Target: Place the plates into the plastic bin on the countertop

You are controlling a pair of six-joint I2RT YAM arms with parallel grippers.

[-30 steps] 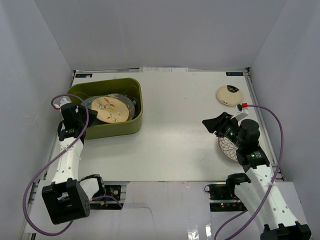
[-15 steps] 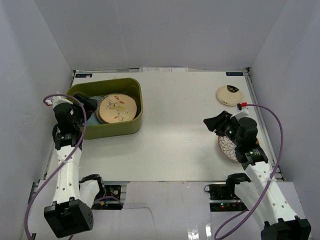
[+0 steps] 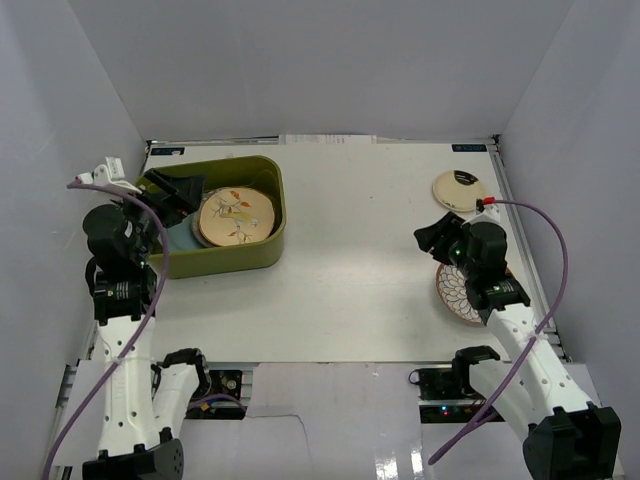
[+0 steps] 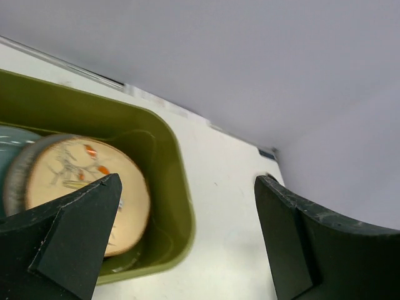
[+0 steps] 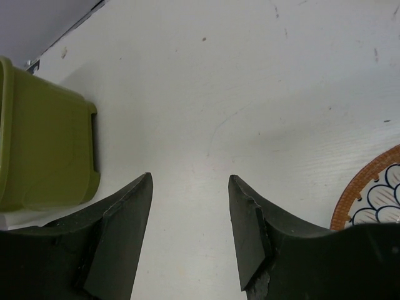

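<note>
The left hand [image 4: 187,180] has let go of the leaf plate [image 3: 236,215] in the bin [image 3: 225,262] and gapes wide. The right hand [image 5: 190,177] hangs open, holding nothing.

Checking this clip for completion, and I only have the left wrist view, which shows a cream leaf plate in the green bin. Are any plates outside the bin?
Observer: Yes, two, on the right side of the countertop: a small cream plate near the far edge and a brown-rimmed petal plate closer to the arms.
Operator: Is the right gripper holding either one?
Observer: No. The right gripper is open with nothing between its fingers. It is over bare countertop beside the brown-rimmed petal plate.
</note>
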